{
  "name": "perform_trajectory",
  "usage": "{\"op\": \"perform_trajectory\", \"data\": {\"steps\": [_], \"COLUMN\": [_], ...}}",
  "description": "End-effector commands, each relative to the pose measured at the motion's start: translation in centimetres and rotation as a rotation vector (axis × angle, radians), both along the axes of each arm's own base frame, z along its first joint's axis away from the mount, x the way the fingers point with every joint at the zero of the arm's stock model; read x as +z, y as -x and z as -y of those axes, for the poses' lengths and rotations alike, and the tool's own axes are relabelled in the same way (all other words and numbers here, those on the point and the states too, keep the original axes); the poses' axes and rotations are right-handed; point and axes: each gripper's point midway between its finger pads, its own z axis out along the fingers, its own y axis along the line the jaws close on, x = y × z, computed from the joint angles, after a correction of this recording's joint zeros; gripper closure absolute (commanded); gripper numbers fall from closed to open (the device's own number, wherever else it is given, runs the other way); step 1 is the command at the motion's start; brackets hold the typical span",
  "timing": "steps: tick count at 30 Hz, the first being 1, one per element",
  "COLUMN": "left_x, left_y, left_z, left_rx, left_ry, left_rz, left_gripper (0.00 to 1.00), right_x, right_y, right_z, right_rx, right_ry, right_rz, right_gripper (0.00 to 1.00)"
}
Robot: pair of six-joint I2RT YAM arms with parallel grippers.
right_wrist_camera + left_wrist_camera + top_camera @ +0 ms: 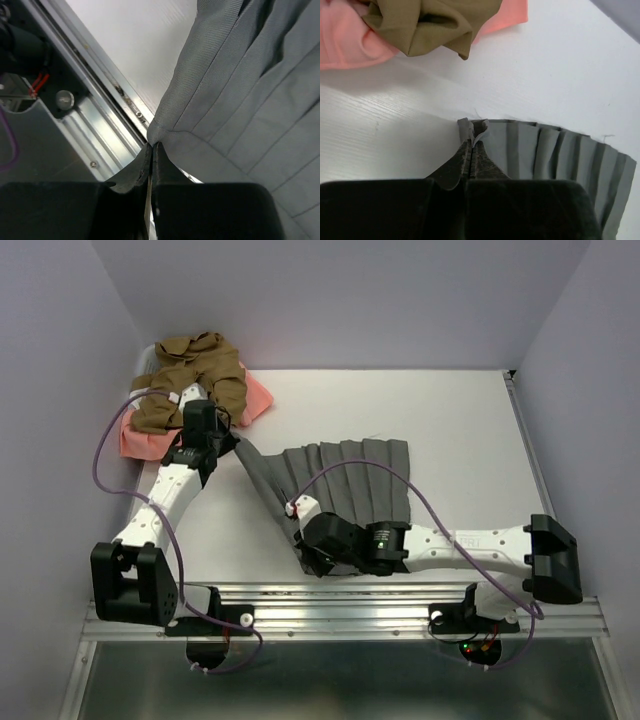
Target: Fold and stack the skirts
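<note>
While at table's (460, 420) edge, grey skirt (352, 478)

No text, label, brand or number can be read in any of the views. One mark that looks like print is a small grey patch on the white forearm link of the right arm (483, 544), just beside that arm's black elbow housing. It is too small and blurred to make out.
</note>
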Motion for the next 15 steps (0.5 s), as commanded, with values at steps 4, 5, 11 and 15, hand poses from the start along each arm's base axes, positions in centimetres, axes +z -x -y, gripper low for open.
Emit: {"op": "perform_trajectory", "data": {"steps": [4,5,11,15], "left_x": [8.1,8.6,11.6,12.3], "left_y": [-0.3,-0.4,-2.0,-3.0], "left_z": [-0.8,-0.7,2.2,5.5], "left_rx": [0.05,0.042,-0.062,-0.128], "left_ry": [0.005,0.011,0.057,0.047], "left_rz": [0.171,0.183,0.25,0.258], "left_gripper": [1.0,1.0,1.0,1.0], "right_x": [5.7,6.1,7.2,7.5], "right_y": [1.4,1.4,-0.3,-1.2], "right_z": [0.3,0.5,3.4,5.0], "right_rx": [0.029,0.017,-0.08,-0.145], "right_ry": [-0.2,-0.214,-0.267,-0.285], "right_rz": [-0.005,-0.008,0.007,0.006], "right_gripper": [0.99,0.99,0.99,0.99]}}
